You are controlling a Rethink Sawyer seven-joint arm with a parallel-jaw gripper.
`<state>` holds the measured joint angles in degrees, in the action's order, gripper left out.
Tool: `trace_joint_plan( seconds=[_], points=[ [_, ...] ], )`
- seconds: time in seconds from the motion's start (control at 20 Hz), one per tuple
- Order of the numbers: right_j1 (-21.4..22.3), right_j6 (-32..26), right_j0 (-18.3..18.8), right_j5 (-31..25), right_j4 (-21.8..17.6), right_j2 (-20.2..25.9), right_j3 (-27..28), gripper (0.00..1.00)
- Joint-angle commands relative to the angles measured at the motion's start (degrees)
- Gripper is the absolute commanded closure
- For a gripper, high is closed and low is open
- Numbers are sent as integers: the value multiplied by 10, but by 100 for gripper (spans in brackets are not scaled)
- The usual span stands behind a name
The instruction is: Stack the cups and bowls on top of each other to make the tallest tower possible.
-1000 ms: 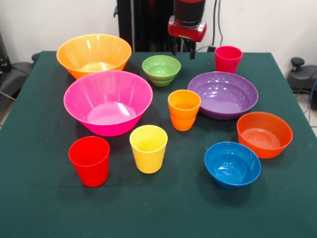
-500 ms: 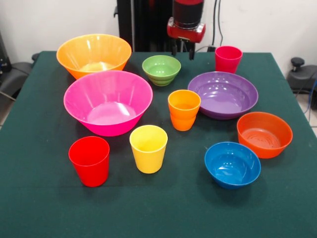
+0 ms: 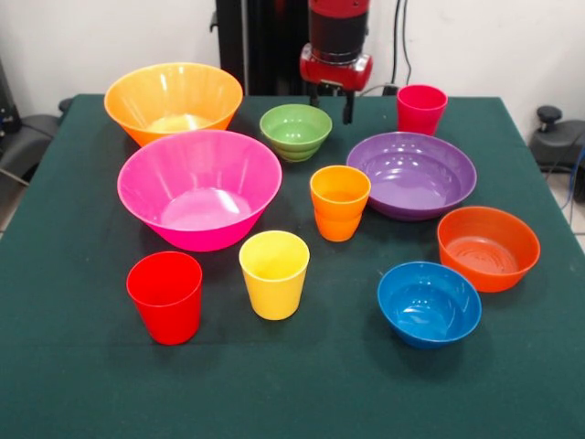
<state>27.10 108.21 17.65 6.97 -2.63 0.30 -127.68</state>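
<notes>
All cups and bowls stand apart and upright on the green table [image 3: 82, 366]; nothing is stacked. The big hot-pink bowl [image 3: 199, 187] is left of centre and the big orange-yellow bowl [image 3: 174, 101] is behind it. The small green bowl [image 3: 295, 131] is at the back middle. The wide purple bowl [image 3: 411, 174], orange bowl [image 3: 487, 247] and blue bowl [image 3: 429, 303] are on the right. The red cup [image 3: 165, 296], yellow cup [image 3: 274, 273], orange cup [image 3: 339, 202] and crimson-pink cup [image 3: 420, 109] stand among them. My gripper [image 3: 330, 103] is open and empty, low just behind and right of the green bowl.
The robot's black pedestal [image 3: 265, 46] stands behind the table's far edge. Dark equipment sits off the table at the left edge [image 3: 18, 133] and the right edge [image 3: 553, 137].
The gripper has come down and a little to the left, towards the green bowl. The green bowl sits slightly further left than before. Everything else is unmoved.
</notes>
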Motion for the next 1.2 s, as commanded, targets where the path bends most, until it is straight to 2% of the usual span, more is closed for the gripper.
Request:
trace_joint_plan(
  seconds=[0.05, 0.55, 0.7, 0.9, 1.2],
  points=[
    [-24, 40, 7, -15, -25, 62, 84, 0],
    [-27, 57, -3, -8, -22, 59, 81, 0],
    [-6, 71, -23, -8, -9, 47, 63, 0],
    [45, 74, -45, -65, 12, 38, 45, 0],
    [99, 62, -59, -146, 20, 26, 47, 0]
  ],
)
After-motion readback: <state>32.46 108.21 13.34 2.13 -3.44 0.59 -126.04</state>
